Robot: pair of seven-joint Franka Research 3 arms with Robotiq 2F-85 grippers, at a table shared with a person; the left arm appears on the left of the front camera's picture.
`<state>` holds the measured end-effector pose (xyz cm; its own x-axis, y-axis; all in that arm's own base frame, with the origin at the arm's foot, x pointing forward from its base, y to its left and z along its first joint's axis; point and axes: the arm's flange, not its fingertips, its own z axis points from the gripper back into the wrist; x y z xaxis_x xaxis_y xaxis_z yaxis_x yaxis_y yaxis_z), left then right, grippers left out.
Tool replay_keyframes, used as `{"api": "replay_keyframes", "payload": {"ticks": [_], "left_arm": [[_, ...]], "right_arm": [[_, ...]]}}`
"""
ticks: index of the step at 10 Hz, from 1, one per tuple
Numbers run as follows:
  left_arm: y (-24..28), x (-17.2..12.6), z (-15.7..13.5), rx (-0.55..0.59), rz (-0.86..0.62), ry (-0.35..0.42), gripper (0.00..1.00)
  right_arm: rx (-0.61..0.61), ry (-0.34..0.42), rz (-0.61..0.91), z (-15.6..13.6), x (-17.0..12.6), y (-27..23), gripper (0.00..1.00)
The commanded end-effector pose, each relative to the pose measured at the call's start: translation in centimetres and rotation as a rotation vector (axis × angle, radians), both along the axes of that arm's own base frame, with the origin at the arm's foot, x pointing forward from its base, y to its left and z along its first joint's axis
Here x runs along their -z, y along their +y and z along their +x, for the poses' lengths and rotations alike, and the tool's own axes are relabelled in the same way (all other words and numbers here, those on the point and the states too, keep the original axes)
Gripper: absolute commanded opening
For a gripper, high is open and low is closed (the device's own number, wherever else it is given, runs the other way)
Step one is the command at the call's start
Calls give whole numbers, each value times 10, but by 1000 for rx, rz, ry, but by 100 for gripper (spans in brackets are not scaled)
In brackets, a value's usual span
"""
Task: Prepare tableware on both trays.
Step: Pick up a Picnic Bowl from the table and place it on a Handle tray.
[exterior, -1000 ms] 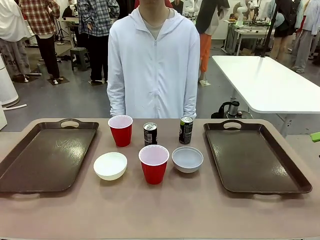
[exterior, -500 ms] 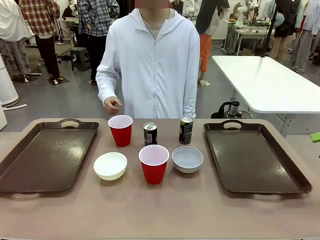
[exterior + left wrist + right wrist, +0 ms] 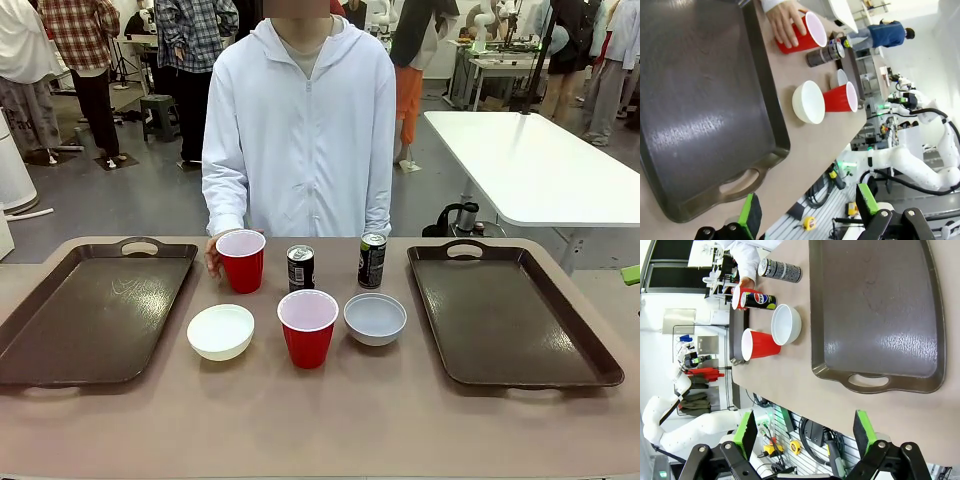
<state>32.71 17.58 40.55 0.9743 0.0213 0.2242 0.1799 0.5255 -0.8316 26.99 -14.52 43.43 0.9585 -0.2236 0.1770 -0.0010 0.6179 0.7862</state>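
Person's hand [image 3: 211,262] now on far red cup [image 3: 242,262]; second ago, at side. Cup on worktop [image 3: 320,430] between left tray [image 3: 95,310] and right tray [image 3: 510,320], both bare. Expect loading to start. Your left end effector [image 3: 808,207], right end effector [image 3: 805,432]: fully open, empty.

- A lab-like workshop hall: bare grey floor [image 3: 160,200], a long white worktable [image 3: 540,160] behind.
- Loose cables [image 3: 817,197] and a yellow tape measure [image 3: 809,223] are on a slatted panel beside the worktop.
- People [image 3: 80,60] stand about.

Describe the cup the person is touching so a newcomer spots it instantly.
Start at the left tray. Just past its far inner corner stands the far red cup. Unlike the nearer red cup, a person's hand wraps its side.
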Motion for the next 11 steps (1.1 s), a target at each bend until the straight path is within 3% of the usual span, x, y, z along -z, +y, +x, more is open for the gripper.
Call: {"api": "replay_keyframes", "payload": {"ticks": [1, 3, 5, 8, 9, 11], "left_arm": [[3, -1, 0, -7, -18, -3, 100], [3, -1, 0, -7, -18, -3, 100], [3, -1, 0, -7, -18, -3, 100], [3, -1, 0, -7, -18, -3, 100], [3, -1, 0, -7, -18, -3, 100], [3, -1, 0, -7, -18, -3, 100]], "right_arm": [[10, 6, 6, 2, 1, 0, 100], [0, 0, 0, 0, 0, 0, 100], [-58, 55, -118, 30, -36, 35, 100], [-138, 184, -349, 71, -118, 98, 100], [-137, 233, -432, 86, -131, 125, 100], [-182, 347, -595, 117, -129, 198, 100]]}}
